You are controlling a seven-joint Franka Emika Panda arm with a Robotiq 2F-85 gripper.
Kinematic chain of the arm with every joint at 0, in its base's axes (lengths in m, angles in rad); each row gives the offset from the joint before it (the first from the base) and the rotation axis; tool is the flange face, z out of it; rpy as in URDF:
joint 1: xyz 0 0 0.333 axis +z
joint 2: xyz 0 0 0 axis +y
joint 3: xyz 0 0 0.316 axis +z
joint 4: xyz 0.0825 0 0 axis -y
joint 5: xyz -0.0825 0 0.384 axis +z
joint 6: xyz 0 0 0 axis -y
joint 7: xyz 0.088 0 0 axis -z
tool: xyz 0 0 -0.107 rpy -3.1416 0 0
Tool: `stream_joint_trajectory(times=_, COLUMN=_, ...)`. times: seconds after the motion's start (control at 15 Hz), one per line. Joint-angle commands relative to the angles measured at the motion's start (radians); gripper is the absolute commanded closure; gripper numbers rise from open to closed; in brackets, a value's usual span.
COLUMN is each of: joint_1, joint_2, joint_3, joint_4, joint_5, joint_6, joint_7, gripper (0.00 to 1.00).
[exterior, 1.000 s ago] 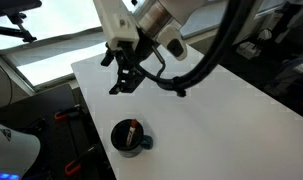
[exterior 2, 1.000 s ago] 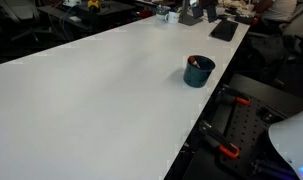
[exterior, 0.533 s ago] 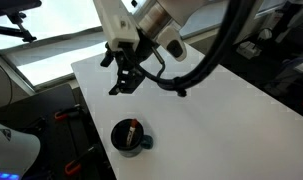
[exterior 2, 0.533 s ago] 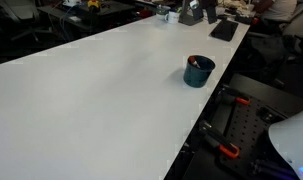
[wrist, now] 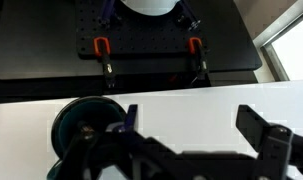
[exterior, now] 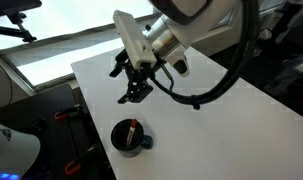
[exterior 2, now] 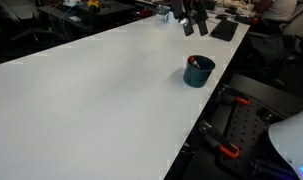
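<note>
change | fingers [exterior: 128,97] shifted down, nearer the cup [exterior: 128,136]

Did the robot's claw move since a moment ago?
Yes. In an exterior view the gripper has come nearer the blue cup, which sits where it was.

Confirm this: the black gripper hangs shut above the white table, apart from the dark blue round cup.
Not right: the black gripper hangs open, not shut, as the wrist view shows, above the white table, apart from the dark blue round cup.
</note>
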Motion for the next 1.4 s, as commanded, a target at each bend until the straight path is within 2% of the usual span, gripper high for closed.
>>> stream_joint_trajectory(times=0.0, joint_1=-0.03, joint_2=0.12, joint_3=0.009, joint_4=0.139, joint_5=-0.005, joint_6=-0.026, joint_7=0.01, gripper=0.0)
stream_joint_trajectory(times=0.13, joint_1=-0.045, joint_2=0.178, joint_3=0.011, joint_4=0.198, joint_5=-0.001, joint_6=-0.055, joint_7=0.014, gripper=0.0)
stream_joint_trajectory(times=0.2, joint_1=-0.042, joint_2=0.12, joint_3=0.017, joint_4=0.124, joint_5=-0.004, joint_6=-0.006, joint_7=0.004, gripper=0.0)
stream_joint_trajectory(times=1.33, joint_1=-0.064, joint_2=0.199, joint_3=0.018, joint_4=0.145, joint_5=-0.005, joint_6=-0.001, joint_7=0.009, gripper=0.0)
